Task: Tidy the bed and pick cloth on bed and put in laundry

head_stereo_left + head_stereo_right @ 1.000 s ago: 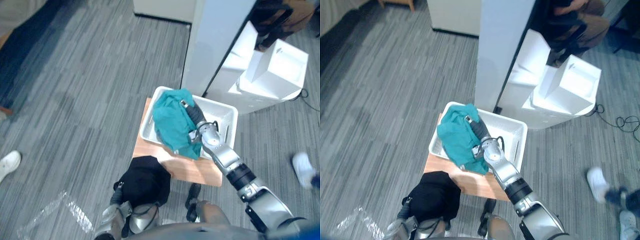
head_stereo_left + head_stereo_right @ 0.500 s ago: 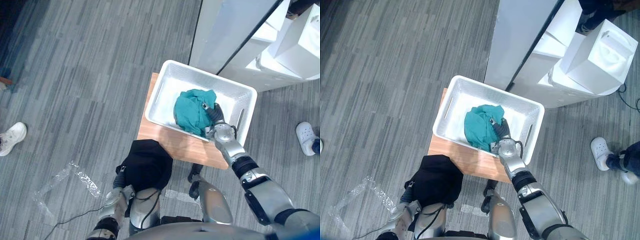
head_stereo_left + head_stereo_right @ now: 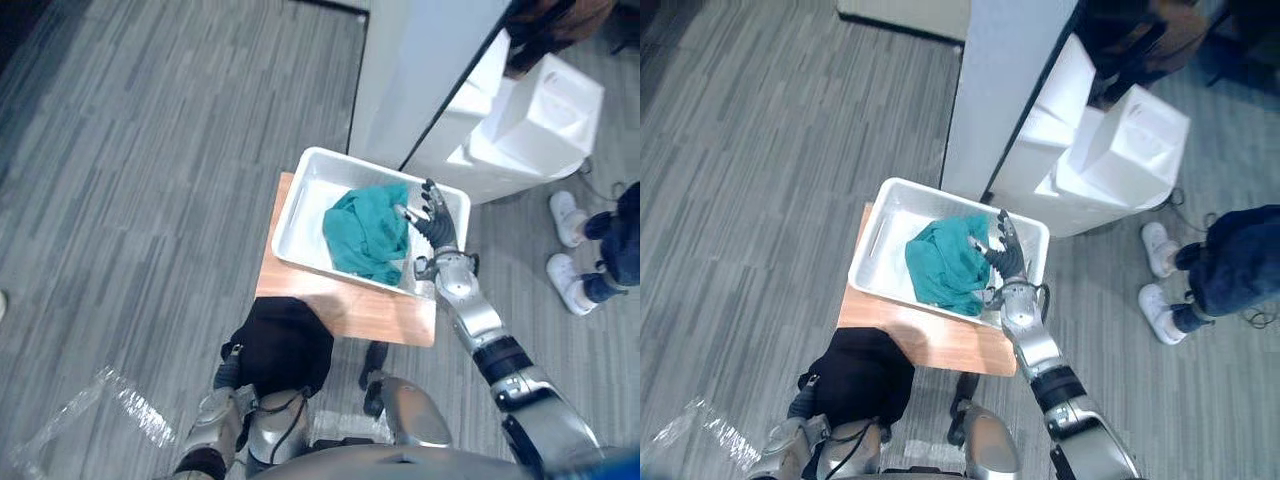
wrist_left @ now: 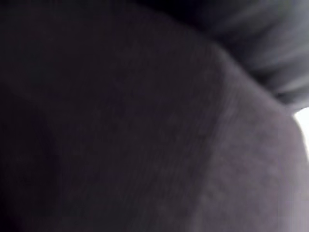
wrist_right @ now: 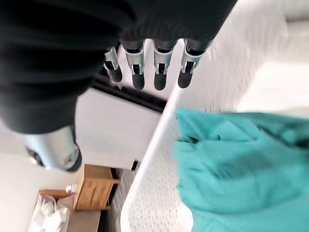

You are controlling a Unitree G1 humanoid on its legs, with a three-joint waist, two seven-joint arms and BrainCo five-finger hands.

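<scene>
A teal cloth (image 3: 365, 232) lies crumpled in the white laundry basket (image 3: 288, 205), which stands on a small wooden table (image 3: 340, 305). My right hand (image 3: 432, 215) hovers over the basket's right end, open, its fingers (image 5: 137, 72) straight and apart from the teal cloth (image 5: 241, 169). A black cloth (image 3: 280, 340) hangs bunched at my left hand (image 3: 232, 355), low in front of the table. That hand is curled in the cloth, and the black cloth (image 4: 120, 121) covers its wrist view.
A tall white panel (image 3: 420, 60) and stacked white boxes (image 3: 530, 120) stand right behind the basket. A person's legs in white shoes (image 3: 590, 240) are close at the right. Crumpled clear plastic (image 3: 110, 410) lies on the grey floor at lower left.
My right hand has let go of the teal cloth and opened, moving off it; the cloth now rests in the basket. The camera has shifted. A person has come nearer at the right.
</scene>
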